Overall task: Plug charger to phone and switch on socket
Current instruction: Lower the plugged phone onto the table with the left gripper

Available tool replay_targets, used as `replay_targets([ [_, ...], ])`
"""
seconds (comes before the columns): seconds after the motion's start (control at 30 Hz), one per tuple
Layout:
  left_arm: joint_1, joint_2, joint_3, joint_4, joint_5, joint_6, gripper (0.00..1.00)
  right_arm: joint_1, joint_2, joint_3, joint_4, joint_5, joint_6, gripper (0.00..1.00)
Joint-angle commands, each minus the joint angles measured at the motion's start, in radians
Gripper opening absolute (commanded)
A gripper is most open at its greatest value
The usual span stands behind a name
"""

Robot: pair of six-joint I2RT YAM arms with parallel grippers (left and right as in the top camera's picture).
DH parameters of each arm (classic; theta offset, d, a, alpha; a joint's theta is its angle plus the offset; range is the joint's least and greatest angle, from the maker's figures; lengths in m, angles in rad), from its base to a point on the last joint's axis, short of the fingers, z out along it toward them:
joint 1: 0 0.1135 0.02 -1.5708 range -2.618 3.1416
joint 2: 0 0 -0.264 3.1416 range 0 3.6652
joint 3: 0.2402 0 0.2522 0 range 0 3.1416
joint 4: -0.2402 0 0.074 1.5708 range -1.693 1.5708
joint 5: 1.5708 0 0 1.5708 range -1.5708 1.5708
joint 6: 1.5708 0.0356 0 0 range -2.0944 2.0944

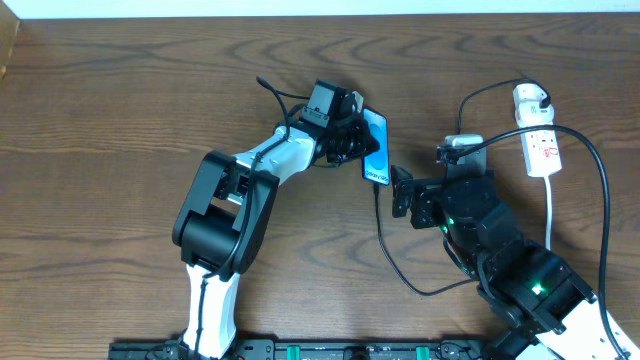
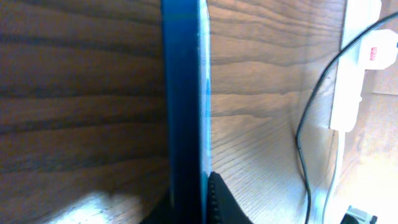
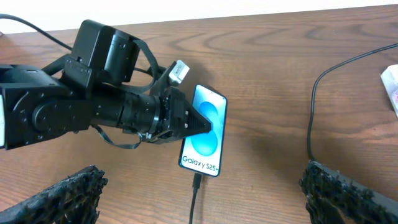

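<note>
The phone point(image 1: 377, 148) has a light-blue "Galaxy S25+" screen and is held tilted at mid-table. My left gripper point(image 1: 360, 143) is shut on it; in the left wrist view the phone's dark edge point(image 2: 185, 93) runs up from between the fingers point(image 2: 189, 208). The charger's black plug tip point(image 3: 197, 182) sits in the phone's point(image 3: 205, 130) bottom port. Its thin cable point(image 1: 395, 262) loops round to a white adapter point(image 1: 530, 100) on the socket point(image 1: 541, 150). My right gripper point(image 3: 202, 196) is open and empty just right of the plug in the overhead view point(image 1: 399, 192).
The socket's white cord point(image 1: 551, 215) runs toward the front right. The black cable arcs over the right arm point(image 1: 590, 160). The socket also shows in the left wrist view point(image 2: 356, 74), with the cable point(image 2: 308, 124) beside it. A table corner sits at far left point(image 1: 8, 45).
</note>
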Motion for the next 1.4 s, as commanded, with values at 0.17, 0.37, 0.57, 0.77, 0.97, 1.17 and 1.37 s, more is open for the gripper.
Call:
replay_targets([
  [0.17, -0.006, 0.031, -0.011, -0.066, -0.074, 0.025, 0.17, -0.004, 0.000, 0.011, -0.003, -0.012, 0.011, 0.99],
  [0.37, -0.006, 0.031, -0.011, -0.095, -0.075, 0.025, 0.27, -0.004, 0.000, 0.011, -0.008, -0.012, 0.011, 0.99],
  [0.57, -0.006, 0.031, -0.011, -0.113, -0.117, 0.025, 0.38, -0.004, 0.000, 0.011, -0.008, -0.012, 0.011, 0.99],
  [0.77, -0.006, 0.031, -0.011, -0.114, -0.119, 0.025, 0.52, -0.004, 0.000, 0.011, -0.008, -0.012, 0.011, 0.99],
  [0.97, -0.006, 0.031, -0.011, -0.115, -0.128, 0.025, 0.56, -0.004, 0.000, 0.011, -0.008, -0.012, 0.011, 0.99],
  [1.17, -0.006, 0.031, -0.011, -0.179, -0.247, 0.025, 0.68, -0.004, 0.000, 0.011, -0.009, -0.012, 0.011, 0.99],
  [1.37, -0.006, 0.031, -0.011, -0.204, -0.250, 0.025, 0.69, -0.004, 0.000, 0.011, -0.009, -0.013, 0.011, 0.99],
])
